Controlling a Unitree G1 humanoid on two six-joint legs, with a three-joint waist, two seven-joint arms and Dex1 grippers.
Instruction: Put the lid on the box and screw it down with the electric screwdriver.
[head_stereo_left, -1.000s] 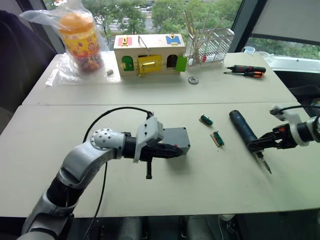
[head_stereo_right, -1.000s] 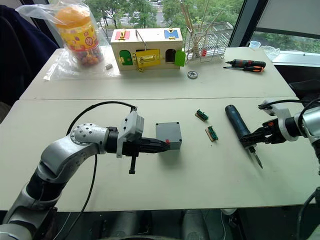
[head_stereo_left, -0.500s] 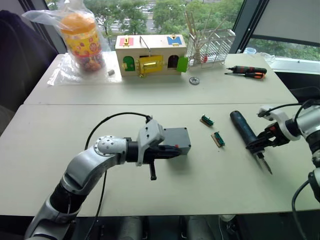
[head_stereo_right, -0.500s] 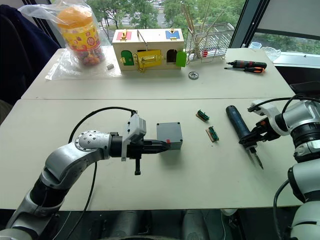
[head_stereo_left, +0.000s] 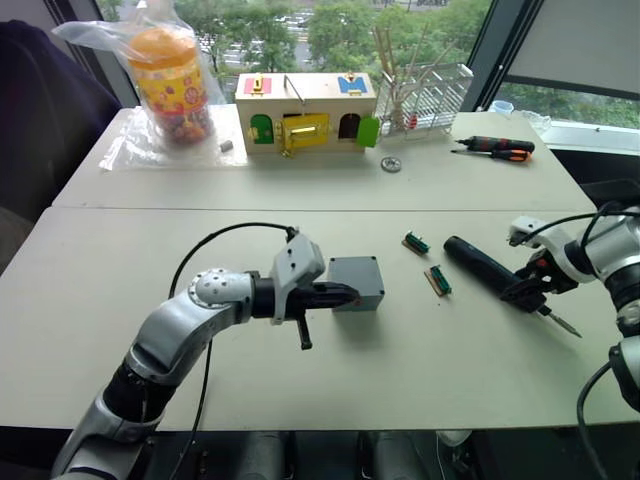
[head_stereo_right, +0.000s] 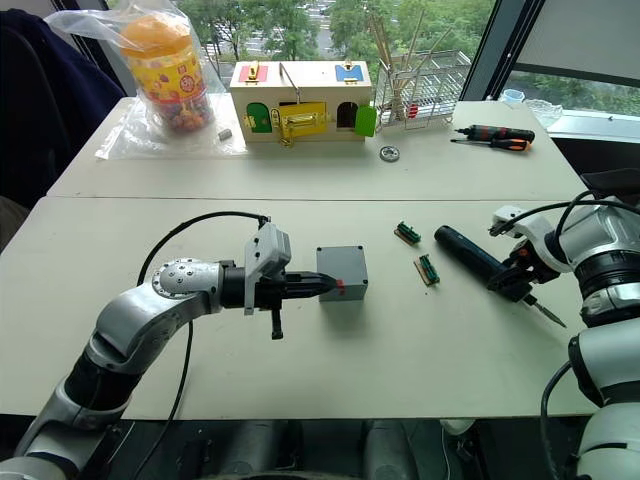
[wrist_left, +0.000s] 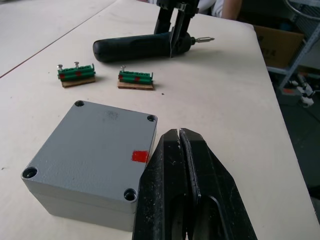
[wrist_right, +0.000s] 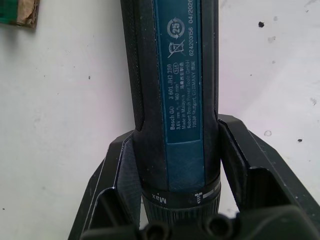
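Note:
The grey box (head_stereo_left: 356, 283) stands mid-table. In the left wrist view its flat top (wrist_left: 95, 145) has a screw hole in each corner and a red mark, with a seam just below the top edge, so the lid seems to sit on it. My left gripper (head_stereo_left: 345, 293) is shut and empty, its fingertips (wrist_left: 178, 132) in the air near the red mark. The black electric screwdriver (head_stereo_left: 480, 262) lies on the table to the right with its bit pointing right. My right gripper (head_stereo_left: 527, 290) is shut on it near the bit end, fingers (wrist_right: 125, 150) hugging the barrel (wrist_right: 175, 75).
Two small green terminal blocks (head_stereo_left: 416, 241) (head_stereo_left: 436, 280) lie between box and screwdriver. At the back stand a wooden box with coloured doors (head_stereo_left: 305, 110), a bagged candy jar (head_stereo_left: 170, 75) and a wire rack (head_stereo_left: 425, 85). Hand screwdrivers (head_stereo_left: 495, 147) lie far right.
The right gripper has swung the electric screwdriver: its handle moved left and its bit now points further right. The left gripper stays shut in the air near the box.

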